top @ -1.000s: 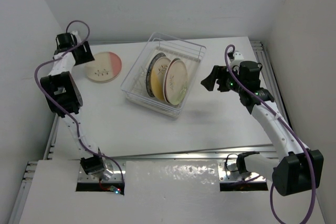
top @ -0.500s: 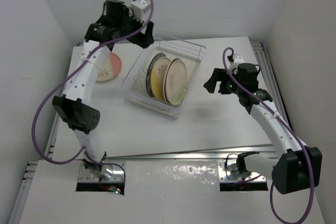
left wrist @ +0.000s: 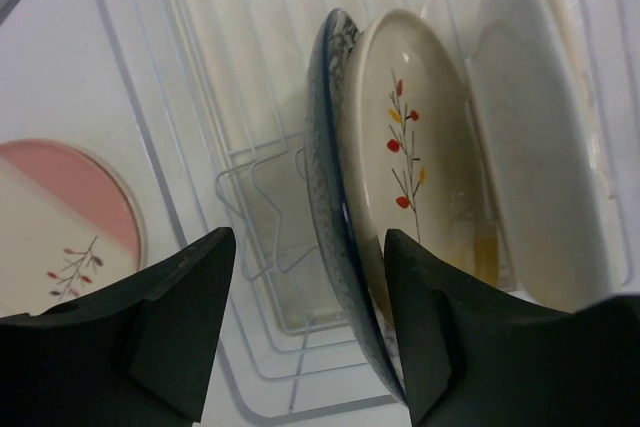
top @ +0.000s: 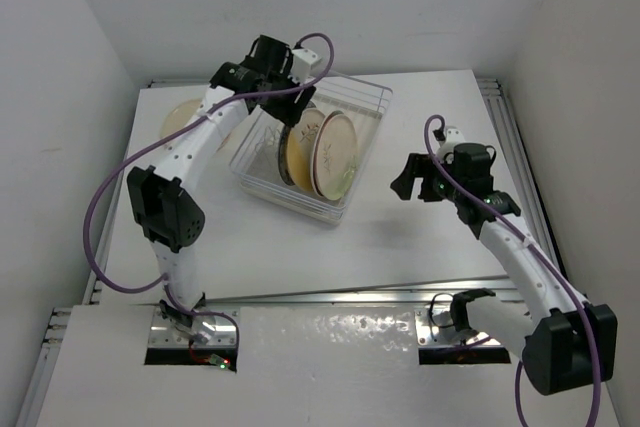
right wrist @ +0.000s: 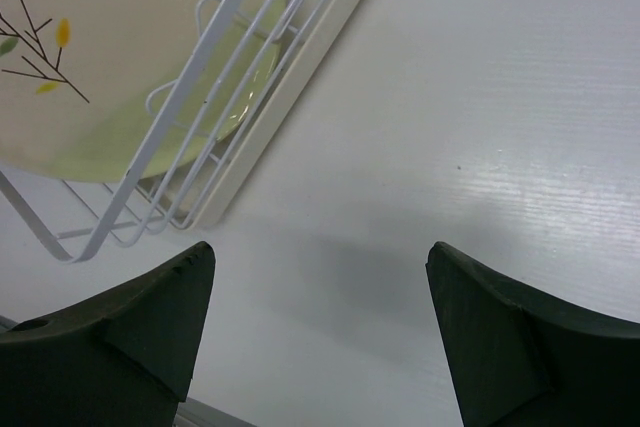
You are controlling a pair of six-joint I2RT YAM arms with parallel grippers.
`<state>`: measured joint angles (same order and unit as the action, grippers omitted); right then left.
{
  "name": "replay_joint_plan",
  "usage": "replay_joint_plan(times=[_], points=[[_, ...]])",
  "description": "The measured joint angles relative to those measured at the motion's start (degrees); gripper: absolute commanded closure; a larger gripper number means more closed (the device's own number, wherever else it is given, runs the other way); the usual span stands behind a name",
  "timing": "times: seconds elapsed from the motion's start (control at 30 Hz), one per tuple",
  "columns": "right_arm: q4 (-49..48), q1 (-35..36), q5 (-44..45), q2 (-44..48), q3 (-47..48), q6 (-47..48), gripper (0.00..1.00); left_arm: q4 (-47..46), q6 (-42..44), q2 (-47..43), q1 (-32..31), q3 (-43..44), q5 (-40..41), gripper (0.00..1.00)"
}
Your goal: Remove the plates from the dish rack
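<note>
The left gripper point(left wrist: 308, 239) hangs spread and empty over the dish rack point(top: 365, 97), where the plates point(top: 335, 152) stand on edge. The blue-rimmed plate point(left wrist: 326, 197) runs lengthwise into the gap between its jaws. The right gripper point(right wrist: 320, 257), also spread and empty, sits beside the rack's right wall, so the left arm is nearer.

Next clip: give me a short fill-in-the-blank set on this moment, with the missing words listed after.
1. The plates standing in the dish rack number ___.
2. The lone plate lying flat on the table is cream and ___.
3. The left gripper hangs over the rack with its jaws ___.
4. The right gripper hovers over the table, holding ___.
Missing words: four; pink; open; nothing.
</note>
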<state>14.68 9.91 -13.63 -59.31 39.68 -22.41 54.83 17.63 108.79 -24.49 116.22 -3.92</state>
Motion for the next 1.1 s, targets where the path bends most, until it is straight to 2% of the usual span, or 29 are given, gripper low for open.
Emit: replay_joint_plan(times=[0.07,0.2,0.27,0.57,0.87,1.1], points=[[0.02,0.00,0.00,0.39,-0.39,0.09,0.14,-0.26,-0.22,0.00,-0.17,-1.09,2.12,0.45],[0.20,0.00,0.02,0.81,-0.74,0.59,0.14,-1.11,-1.44,0.02,-0.57,-1.62,3.45,0.60],[0.31,0.00,0.04,0.92,-0.79,0.81,0.14,-1.75,-1.68,0.02,-1.07,-2.03,4.02,0.63],[0.70,0.00,-0.02,1.95,-1.55,1.44,0.14,-2.89,-3.13,0.02,-1.68,-2.58,4.66,0.63],[0.85,0.00,-0.09,2.38,-1.64,1.62,0.14,-4.09,-3.23,-0.15,-1.79,0.70,7.04,0.63],[0.94,0.00,-0.13,2.38,-1.64,2.10,0.14,-6.03,-3.30,-0.46,-1.84,-1.64,8.26,0.64]])
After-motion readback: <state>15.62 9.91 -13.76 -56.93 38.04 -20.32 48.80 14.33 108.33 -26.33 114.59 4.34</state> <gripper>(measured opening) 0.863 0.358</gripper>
